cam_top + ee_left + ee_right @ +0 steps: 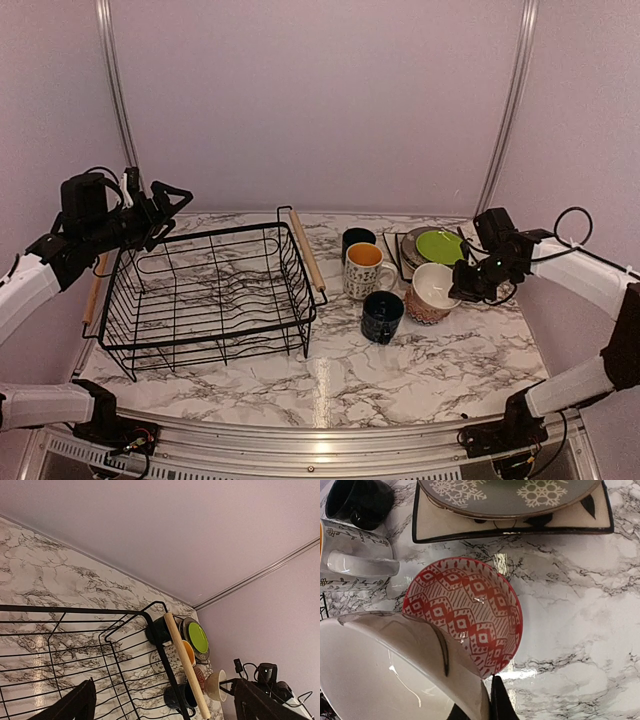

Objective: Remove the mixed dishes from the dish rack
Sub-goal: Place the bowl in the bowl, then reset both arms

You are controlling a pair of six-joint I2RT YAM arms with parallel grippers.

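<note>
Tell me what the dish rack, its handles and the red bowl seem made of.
Dish rack: likely black-coated metal wire, going by its thin bent rods. Handle: pale, matte wood, apparently. Red bowl: probably glazed ceramic, with glossy highlights.

1 rack (pixel 308 252), 3 mugs (pixel 363 270), 3 plates (pixel 438 245), 1 bowl (pixel 470 610), 1 white dish (pixel 370 675).

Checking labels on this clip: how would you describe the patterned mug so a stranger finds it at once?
Right of the black wire dish rack, beside its wooden handle, three mugs stand on the marble table. The patterned mug is the middle one: white with dark flowers and an orange inside, while the far mug and near mug are dark.
</note>
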